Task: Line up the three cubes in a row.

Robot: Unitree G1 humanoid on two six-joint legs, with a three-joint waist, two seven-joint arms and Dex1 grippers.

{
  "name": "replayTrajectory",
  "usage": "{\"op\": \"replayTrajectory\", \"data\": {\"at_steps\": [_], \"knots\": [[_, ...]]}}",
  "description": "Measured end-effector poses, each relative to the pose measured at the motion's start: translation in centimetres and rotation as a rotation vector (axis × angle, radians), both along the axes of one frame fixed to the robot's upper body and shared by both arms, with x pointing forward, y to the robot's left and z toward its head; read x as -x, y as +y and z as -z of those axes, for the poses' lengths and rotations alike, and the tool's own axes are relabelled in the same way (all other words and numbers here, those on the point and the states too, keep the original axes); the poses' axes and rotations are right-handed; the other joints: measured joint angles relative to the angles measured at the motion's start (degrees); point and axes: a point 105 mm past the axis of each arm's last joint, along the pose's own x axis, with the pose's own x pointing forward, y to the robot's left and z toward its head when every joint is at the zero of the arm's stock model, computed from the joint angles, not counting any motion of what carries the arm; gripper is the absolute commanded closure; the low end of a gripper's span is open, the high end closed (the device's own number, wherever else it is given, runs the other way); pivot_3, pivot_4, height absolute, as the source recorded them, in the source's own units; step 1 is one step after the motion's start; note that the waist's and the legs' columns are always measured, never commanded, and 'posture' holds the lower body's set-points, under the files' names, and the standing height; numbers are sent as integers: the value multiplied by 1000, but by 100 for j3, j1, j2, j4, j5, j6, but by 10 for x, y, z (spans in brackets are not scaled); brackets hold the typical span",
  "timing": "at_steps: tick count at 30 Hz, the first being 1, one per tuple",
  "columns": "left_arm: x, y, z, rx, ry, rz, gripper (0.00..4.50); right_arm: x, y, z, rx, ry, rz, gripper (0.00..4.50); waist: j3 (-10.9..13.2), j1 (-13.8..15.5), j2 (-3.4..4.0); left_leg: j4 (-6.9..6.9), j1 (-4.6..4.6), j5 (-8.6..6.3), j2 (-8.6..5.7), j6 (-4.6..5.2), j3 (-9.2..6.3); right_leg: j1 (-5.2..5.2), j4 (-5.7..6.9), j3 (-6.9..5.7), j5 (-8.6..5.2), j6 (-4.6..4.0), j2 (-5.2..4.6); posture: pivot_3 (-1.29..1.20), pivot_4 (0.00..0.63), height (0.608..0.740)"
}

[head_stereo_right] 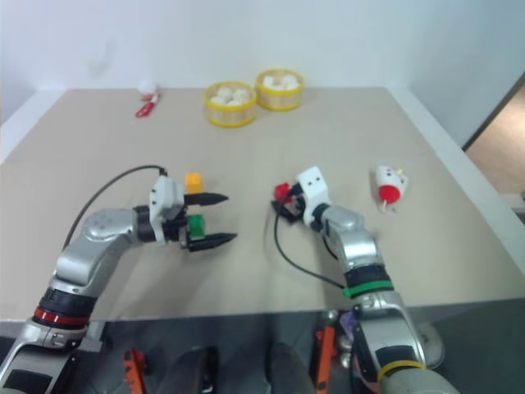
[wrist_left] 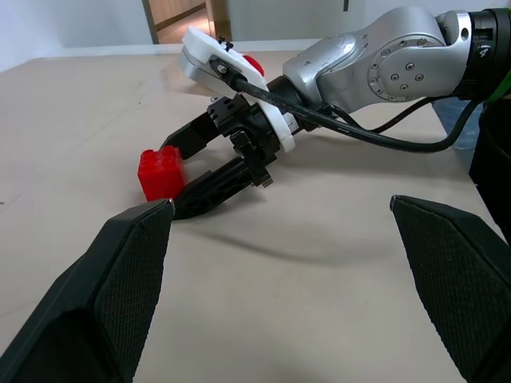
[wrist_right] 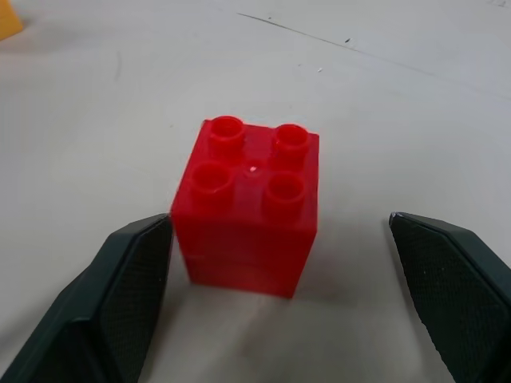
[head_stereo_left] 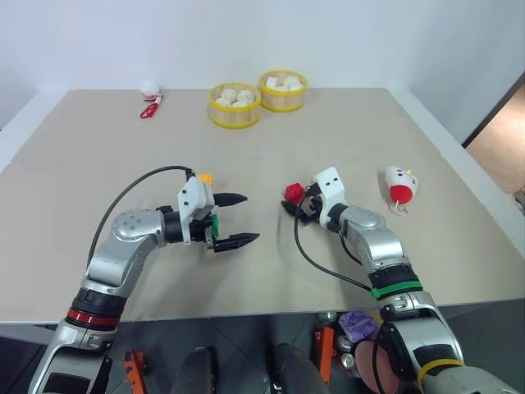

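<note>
My left gripper (head_stereo_left: 235, 219) hangs wide open and empty mid-tabletop, green cube (head_stereo_right: 196, 224) and yellow-orange cube (head_stereo_right: 194, 181) just behind it. My right gripper (wrist_right: 279, 263) stands spread around the red cube (wrist_right: 249, 203), one finger (wrist_right: 128, 279) touching it.

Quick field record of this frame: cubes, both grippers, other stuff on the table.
red cube: upright on the table, studs up, between the open jaws of the right gripper, not gripped
green cube: on the table by the left gripper
yellow-orange cube: just beyond the green one
left gripper: jaws open, empty
row: not formed yet
other: toy figure, two yellow baskets at the far edge
</note>
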Motion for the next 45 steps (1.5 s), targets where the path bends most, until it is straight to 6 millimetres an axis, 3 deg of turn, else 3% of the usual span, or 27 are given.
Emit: {"op": "replayTrajectory", "data": {"at_steps": [2,3,9,20,25,28,35,39,45], "knots": [[0,0,1,2,1,-6,0,1,1,0,4,2,-13,963,0,0,0,-4,2,0,0,0,-2,0,0,-1,-1,-2,2,0,150,740],[0,0,0,2,1,-6,0,1,2,1,7,2,-17,1127,0,0,0,-5,3,0,1,0,-3,0,0,-2,-1,-3,2,0,150,740],[0,2,-2,4,-4,-16,0,2,2,-1,13,-7,-38,3257,0,-1,0,-2,5,1,1,1,-2,1,0,-1,0,-3,2,0,150,740],[-1,7,-2,21,12,-14,0,4,-8,-9,49,-46,-91,3269,0,1,0,-3,4,1,-2,1,-1,0,0,-1,0,-3,-1,0,150,740],[4,17,-9,87,39,48,0,37,-21,-47,61,-86,-366,3269,3,11,3,-7,4,0,-1,1,-3,0,-1,-3,-4,-4,0,0,150,740],[7,24,-13,100,37,72,0,59,-24,-55,81,-75,-494,3269,2,6,2,-8,8,0,5,0,-5,0,-1,-7,-6,-9,6,0,150,740],[16,29,-14,87,54,127,0,97,-20,-38,141,33,-708,3269,3,3,1,-4,9,0,2,-1,-3,0,-1,-9,-6,-11,0,0,150,740],[32,34,-11,42,59,192,0,116,-7,-15,176,90,-814,3269,4,14,0,-7,6,-2,3,-4,-8,-4,-1,-15,-11,-18,-2,0,150,740],[42,40,-10,10,51,206,0,120,-3,-12,207,79,-858,3269,5,17,-1,-3,6,-2,-2,-4,-3,-3,-1,-16,-11,-18,-14,0,150,740]]}}
